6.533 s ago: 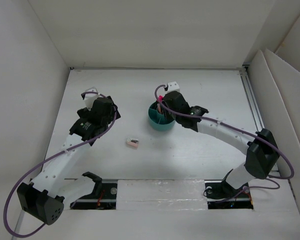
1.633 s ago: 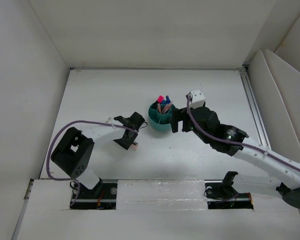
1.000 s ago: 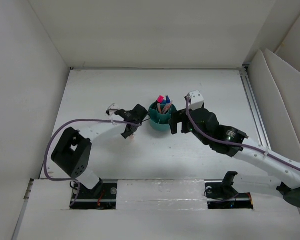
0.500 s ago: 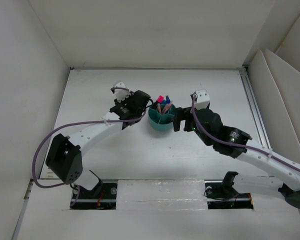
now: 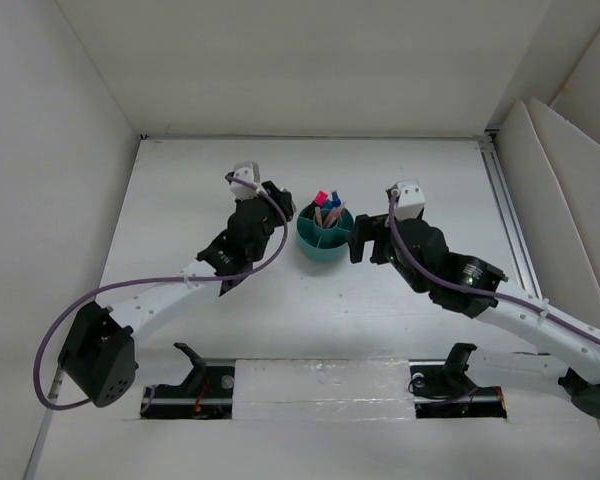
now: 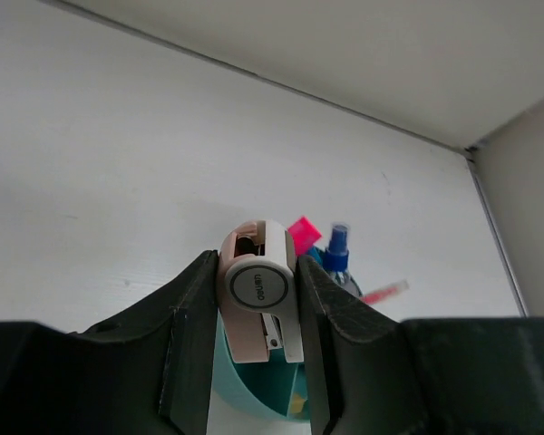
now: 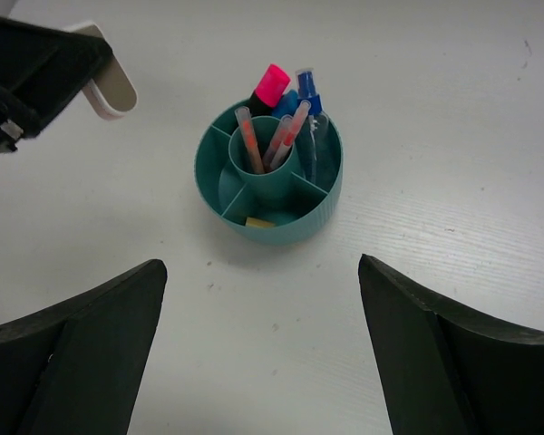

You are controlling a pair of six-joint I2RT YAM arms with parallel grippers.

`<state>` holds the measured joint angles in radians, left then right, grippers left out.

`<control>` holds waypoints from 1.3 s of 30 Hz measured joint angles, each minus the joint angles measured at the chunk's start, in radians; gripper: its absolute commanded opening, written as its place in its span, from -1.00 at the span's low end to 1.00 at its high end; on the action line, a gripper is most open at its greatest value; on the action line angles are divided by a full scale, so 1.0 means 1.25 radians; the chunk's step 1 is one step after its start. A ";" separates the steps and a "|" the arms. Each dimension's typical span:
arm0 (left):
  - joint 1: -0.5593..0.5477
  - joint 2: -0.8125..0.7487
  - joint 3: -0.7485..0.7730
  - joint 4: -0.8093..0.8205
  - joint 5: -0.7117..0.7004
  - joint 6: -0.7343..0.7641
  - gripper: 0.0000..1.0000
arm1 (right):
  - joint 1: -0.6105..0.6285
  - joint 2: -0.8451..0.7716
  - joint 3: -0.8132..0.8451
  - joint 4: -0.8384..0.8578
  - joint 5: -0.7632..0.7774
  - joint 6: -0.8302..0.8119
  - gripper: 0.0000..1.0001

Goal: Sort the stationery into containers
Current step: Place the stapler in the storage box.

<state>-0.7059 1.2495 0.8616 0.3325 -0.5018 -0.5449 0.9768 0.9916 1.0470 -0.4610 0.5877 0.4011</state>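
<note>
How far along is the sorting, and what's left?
Nearly done. Done: pens stand in the central cup of the teal organizer; markers, a clear bottle and a tan block sit in outer compartments. In hand: the left gripper is shut on the pink stapler, beside the organizer; the right gripper hangs open opposite. Left: drop the stapler into a compartment. No other loose stationery shows.

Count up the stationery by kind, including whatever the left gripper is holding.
Markers: 2
Thin pens: 3
Clear bottle: 1
Tan block: 1
Pink stapler, in the left gripper: 1
Total: 8
</note>
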 measured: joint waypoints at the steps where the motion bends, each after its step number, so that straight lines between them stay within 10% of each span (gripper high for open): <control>1: 0.000 -0.010 -0.032 0.038 0.029 0.014 -1.00 | 0.000 0.000 0.000 -0.004 0.000 0.002 0.85; 18: 0.014 -0.002 -0.198 0.407 0.283 0.191 -1.00 | 0.000 0.002 0.000 -0.045 -0.016 0.020 0.85; 39: 0.037 0.107 -0.234 0.569 0.503 0.394 -1.00 | 0.000 0.002 0.001 -0.077 -0.018 0.021 0.85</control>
<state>-0.6598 1.3827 0.5690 1.0431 0.1265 -0.0521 0.9768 0.9943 1.0477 -0.5575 0.5648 0.4271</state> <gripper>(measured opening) 0.305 0.926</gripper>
